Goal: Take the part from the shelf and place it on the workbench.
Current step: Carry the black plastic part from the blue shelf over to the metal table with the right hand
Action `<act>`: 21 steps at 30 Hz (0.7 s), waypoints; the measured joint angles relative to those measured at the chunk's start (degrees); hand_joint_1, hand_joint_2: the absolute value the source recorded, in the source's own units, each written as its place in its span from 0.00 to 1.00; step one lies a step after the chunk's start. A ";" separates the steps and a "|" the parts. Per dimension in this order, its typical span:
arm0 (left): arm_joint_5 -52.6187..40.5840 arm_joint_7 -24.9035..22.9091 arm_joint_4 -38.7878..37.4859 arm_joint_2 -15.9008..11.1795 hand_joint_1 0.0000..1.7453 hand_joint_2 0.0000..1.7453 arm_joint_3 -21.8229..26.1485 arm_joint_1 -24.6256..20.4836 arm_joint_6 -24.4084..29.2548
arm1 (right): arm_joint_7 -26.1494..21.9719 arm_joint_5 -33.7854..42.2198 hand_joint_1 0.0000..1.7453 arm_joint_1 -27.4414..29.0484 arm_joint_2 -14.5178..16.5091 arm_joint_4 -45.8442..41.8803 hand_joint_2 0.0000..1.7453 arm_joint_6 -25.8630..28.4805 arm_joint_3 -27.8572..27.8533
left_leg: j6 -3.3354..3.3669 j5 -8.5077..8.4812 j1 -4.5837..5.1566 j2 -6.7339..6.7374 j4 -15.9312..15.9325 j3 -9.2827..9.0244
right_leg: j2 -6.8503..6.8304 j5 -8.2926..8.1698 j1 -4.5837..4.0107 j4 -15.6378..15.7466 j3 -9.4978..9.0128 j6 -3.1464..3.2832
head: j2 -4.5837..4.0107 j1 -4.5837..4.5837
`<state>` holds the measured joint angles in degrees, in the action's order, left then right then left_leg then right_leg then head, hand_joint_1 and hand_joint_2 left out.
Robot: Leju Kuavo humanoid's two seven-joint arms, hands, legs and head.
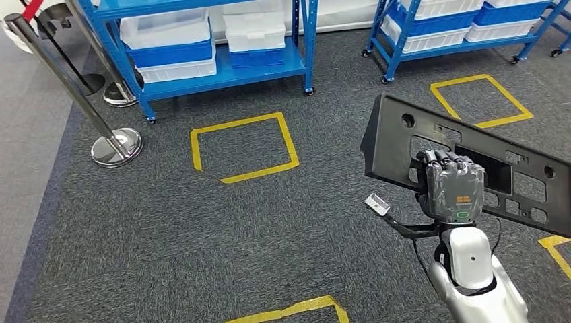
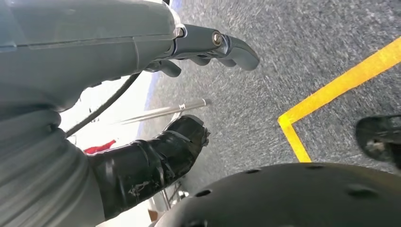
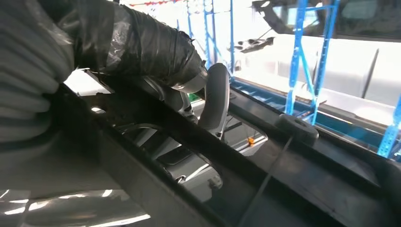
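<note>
Head view: right hand (image 1: 450,185) grips black part (image 1: 404,145) at its middle, lifted over carpet (image 1: 168,222) | long axis slants from upper left to lower right | left hand (image 2: 208,47) hangs with nothing held, fingers loosely curled; workbench direction unknown

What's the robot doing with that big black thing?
The robot's right hand is holding a flat black part with holes in it up over the grey carpet. The blue shelves with bins stand ahead of it. No workbench is in sight, so the part hasn't been set down yet. Its left hand holds nothing.
</note>
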<state>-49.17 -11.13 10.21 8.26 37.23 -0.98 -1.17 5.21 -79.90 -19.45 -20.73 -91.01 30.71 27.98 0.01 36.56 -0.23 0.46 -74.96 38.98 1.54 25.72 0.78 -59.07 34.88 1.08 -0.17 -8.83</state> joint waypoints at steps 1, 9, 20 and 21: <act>-0.01 0.00 0.00 0.00 0.00 1.00 0.02 0.04 0.10 | 0.28 -0.85 1.00 0.39 0.01 0.00 1.00 0.03 0.01 | 0.06 -0.73 -0.01 -0.07 -0.14 0.10 | 0.72 -0.02 -0.02 -0.06 0.03 0.02 | 0.00 0.00; -0.11 -0.13 0.00 0.01 0.00 1.00 0.10 0.08 0.42 | 2.74 -5.70 1.00 1.71 -0.01 -0.02 1.00 0.76 -0.22 | 1.27 -8.19 -0.32 -3.62 15.81 -6.96 | 5.75 -0.52 0.33 -0.78 1.36 -1.86 | 0.00 -0.02; -0.25 2.62 0.00 1.44 0.00 1.00 0.19 -0.39 0.08 | 25.57 -5.99 1.00 -9.54 -13.77 -2.53 1.00 -4.58 12.63 | 2.57 -8.15 0.29 4.22 16.37 -7.45 | -3.92 0.70 0.17 -4.04 1.92 -2.99 | 0.00 0.04; -0.28 2.65 0.01 1.53 0.00 1.00 0.20 -0.45 0.08 | 26.15 -5.99 1.00 -10.41 -14.82 -2.81 1.00 -4.68 14.22 | 2.37 -8.01 0.43 4.69 16.34 -7.58 | -4.64 0.10 -0.08 -1.64 0.68 -2.74 | 0.00 0.04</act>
<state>-49.45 -8.47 10.21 9.79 37.42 -1.43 -1.09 31.36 -85.89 -29.86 -35.54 -93.82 26.03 42.19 2.37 28.55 0.20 5.15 -58.61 31.41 -3.10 25.82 0.70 -60.71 35.56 -1.66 -0.17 -8.79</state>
